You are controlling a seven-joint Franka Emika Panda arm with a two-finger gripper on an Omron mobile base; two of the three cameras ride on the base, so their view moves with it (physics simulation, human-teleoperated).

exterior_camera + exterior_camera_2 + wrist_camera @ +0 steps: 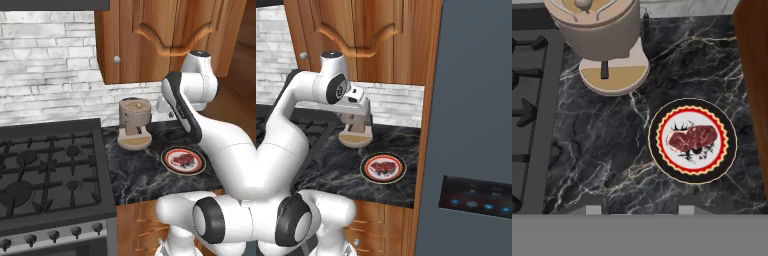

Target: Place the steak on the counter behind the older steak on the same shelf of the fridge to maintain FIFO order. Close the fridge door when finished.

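The steak (692,139) is a small red slab lying on a round orange-rimmed plate (727,150) on the black marble counter (602,140). From the base views the steak (183,160) (383,167) sits near the counter's right end. My gripper (642,207) hangs above the counter, left of and short of the plate, open and holding nothing. At the right stands the slate-grey fridge door (476,125) with its small black display (476,200). The fridge's inside and its shelf are hidden.
A beige coffee machine (135,122) (602,35) stands at the back of the counter. The black gas stove (50,170) (527,100) borders the counter on the left. Brown wall cupboards (160,35) hang overhead, and a wooden side panel (752,75) closes the right.
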